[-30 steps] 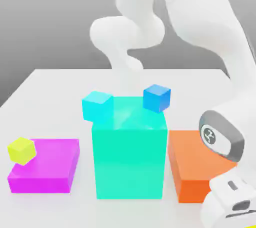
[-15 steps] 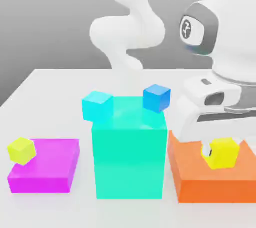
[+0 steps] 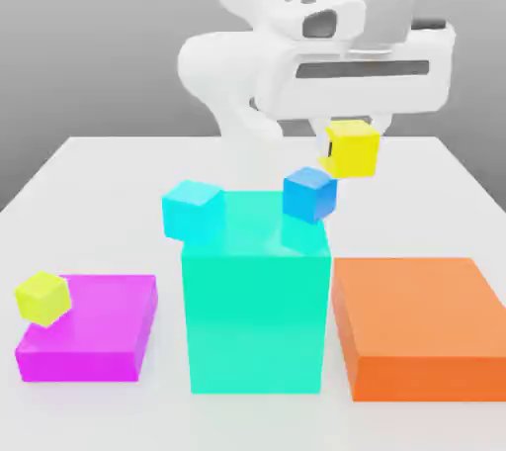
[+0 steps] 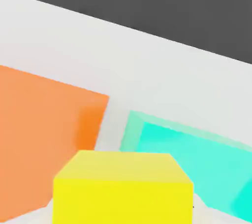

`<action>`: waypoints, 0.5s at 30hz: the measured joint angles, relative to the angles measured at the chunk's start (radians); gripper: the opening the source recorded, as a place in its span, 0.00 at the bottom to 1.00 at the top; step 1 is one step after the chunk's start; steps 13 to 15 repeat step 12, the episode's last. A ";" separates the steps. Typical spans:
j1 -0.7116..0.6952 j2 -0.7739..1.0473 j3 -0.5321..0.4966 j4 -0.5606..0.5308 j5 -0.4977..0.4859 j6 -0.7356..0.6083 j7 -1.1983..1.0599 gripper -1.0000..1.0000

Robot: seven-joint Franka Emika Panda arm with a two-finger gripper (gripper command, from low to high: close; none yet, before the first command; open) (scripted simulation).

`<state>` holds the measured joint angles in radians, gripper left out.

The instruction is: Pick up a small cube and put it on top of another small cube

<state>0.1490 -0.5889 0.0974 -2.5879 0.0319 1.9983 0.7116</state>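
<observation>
Hanging in the air under the white gripper (image 3: 352, 142), the small warm-yellow cube (image 3: 353, 149) is held by jaws closed narrowly on it, well above the white surface (image 3: 89, 192). In the exterior view it sits just up and toward the exterior view's right of the small blue cube (image 3: 310, 193), not touching it. That blue cube rests at the back right corner of the tall teal block (image 3: 257, 311), while a small cyan cube (image 3: 192, 210) shows at the same block's upper left corner. A flat orange block (image 3: 420, 325) lies on the surface toward the exterior view's right of the teal block, its top bare. Toward the exterior view's left lies a flat magenta block (image 3: 94, 330), with a small yellow-green cube (image 3: 42, 298) tilted at its left corner. The white arm (image 3: 257, 53) rises behind the blocks, its hand level over the far side of the scene.

From the hand view, the held yellow cube (image 4: 123, 188) appears close up, with the orange block (image 4: 44, 129) and the teal block (image 4: 197, 164) below it on the pale surface (image 4: 123, 61).
</observation>
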 joint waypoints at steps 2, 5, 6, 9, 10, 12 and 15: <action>0.004 -0.072 -0.016 -0.034 0.008 -0.038 -0.023 0.00; 0.007 -0.151 -0.031 -0.092 0.019 -0.059 -0.051 0.00; 0.007 -0.149 -0.031 -0.119 0.021 -0.030 -0.054 0.00; 0.006 -0.122 -0.026 -0.202 0.029 0.081 -0.059 1.00; 0.006 -0.122 -0.026 -0.202 0.029 0.081 -0.059 1.00; 0.006 -0.122 -0.026 -0.202 0.029 0.081 -0.059 1.00; 0.006 -0.122 -0.026 -0.202 0.029 0.081 -0.059 1.00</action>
